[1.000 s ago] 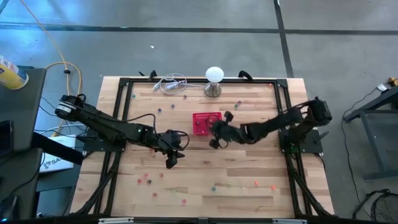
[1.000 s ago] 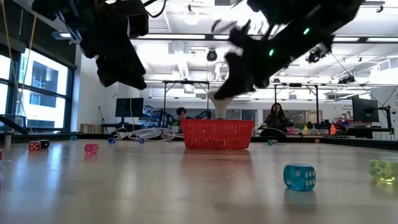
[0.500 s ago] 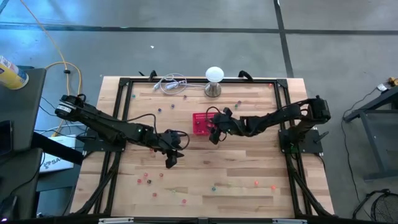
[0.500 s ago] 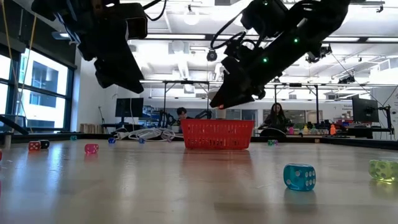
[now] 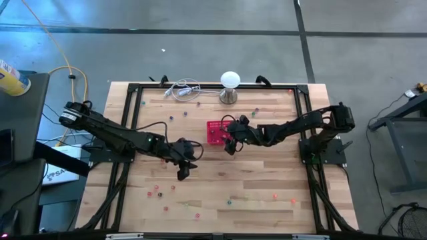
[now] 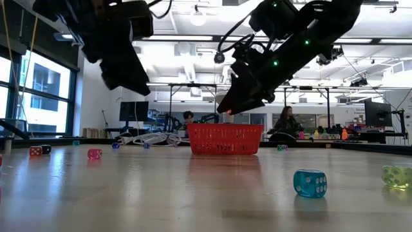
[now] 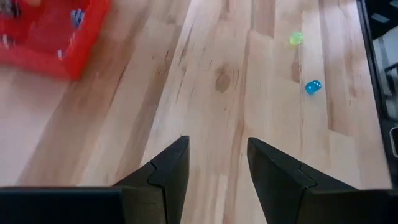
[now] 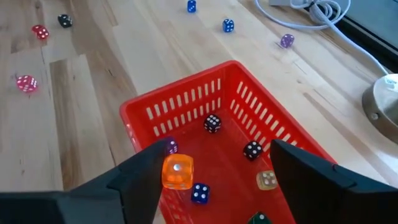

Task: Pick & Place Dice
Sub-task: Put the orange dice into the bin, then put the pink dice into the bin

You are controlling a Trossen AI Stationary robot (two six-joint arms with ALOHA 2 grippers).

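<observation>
The red mesh basket [image 5: 220, 132] stands on the table's middle, and it also shows in the low view [image 6: 225, 139]. Several dice lie in the basket [image 8: 212, 123]. Others lie scattered on the table [image 5: 157, 193], among them a blue one [image 6: 309, 182]. My right gripper [image 8: 214, 169] hangs open over the basket's near right part [image 5: 231, 141]. An orange die [image 8: 177, 172] shows in the air at the inner side of one of its fingers. My left gripper [image 7: 217, 163] [image 5: 183, 172] is open and empty above bare wood, left and near of the basket. My right gripper points slanting down over the basket. The orange die [image 8: 177, 172] sits by the inner face of one finger [image 8: 144, 174], clear of the basket floor. The other finger [image 8: 298, 171] stands well apart from it. Whether the die touches the finger, I cannot tell.
A white ball-shaped lamp on a metal base [image 5: 229, 85] and a coiled white cable [image 5: 183, 90] lie at the far edge. A black frame [image 5: 133, 90] runs round the table. Bare wood lies between the basket and the near edge.
My right gripper has gone toward the far edge and slightly down, from just near of the basket to over it. It has stayed there for the last half second. The orange spot stays at its fingertip in the low view.
</observation>
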